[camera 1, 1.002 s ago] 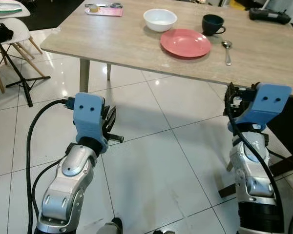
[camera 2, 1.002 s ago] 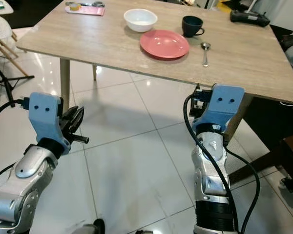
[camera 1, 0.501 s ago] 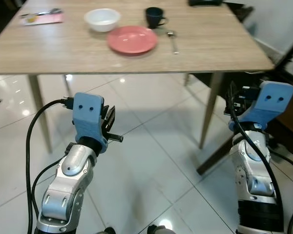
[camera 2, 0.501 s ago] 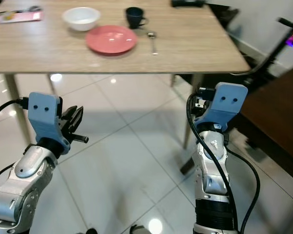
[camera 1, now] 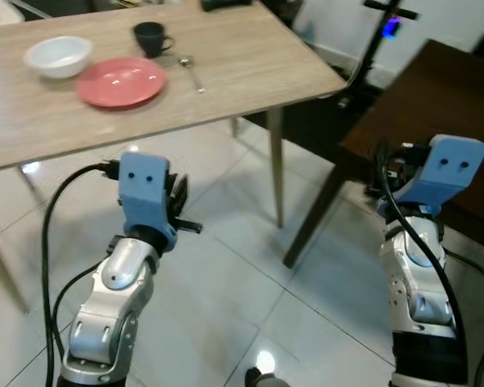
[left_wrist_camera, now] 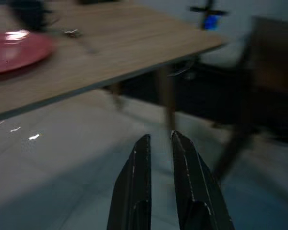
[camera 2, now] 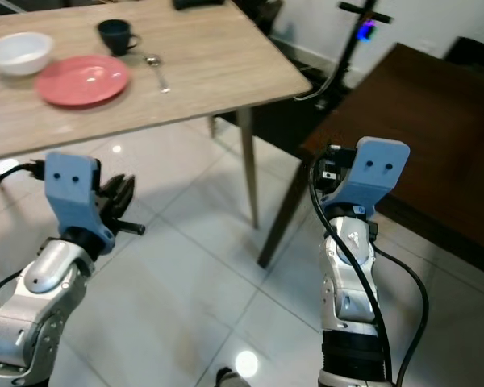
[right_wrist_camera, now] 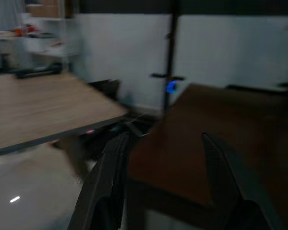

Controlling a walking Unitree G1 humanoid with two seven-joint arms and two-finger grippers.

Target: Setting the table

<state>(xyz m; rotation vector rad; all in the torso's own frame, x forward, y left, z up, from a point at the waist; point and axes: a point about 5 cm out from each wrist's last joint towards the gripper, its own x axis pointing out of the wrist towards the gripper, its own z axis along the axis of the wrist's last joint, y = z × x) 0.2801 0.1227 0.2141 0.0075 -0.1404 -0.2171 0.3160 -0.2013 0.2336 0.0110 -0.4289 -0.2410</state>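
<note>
- Your round pink plate (camera 1: 121, 81) lies upper left on the light wooden table (camera 1: 250, 64), beside the white bowl (camera 1: 58, 56).
- Your left gripper (left_wrist_camera: 159, 140), nearly closed, holds nothing.
- Your right gripper (right_wrist_camera: 165, 139) is spread wide, empty.

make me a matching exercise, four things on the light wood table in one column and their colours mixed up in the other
Things:
1. bowl
2. plate
3. cup
4. spoon

Colours:
a. silver
b. white
c. very dark, near black
d. pink-red

Pairs: 1-b, 2-d, 3-c, 4-a
</note>
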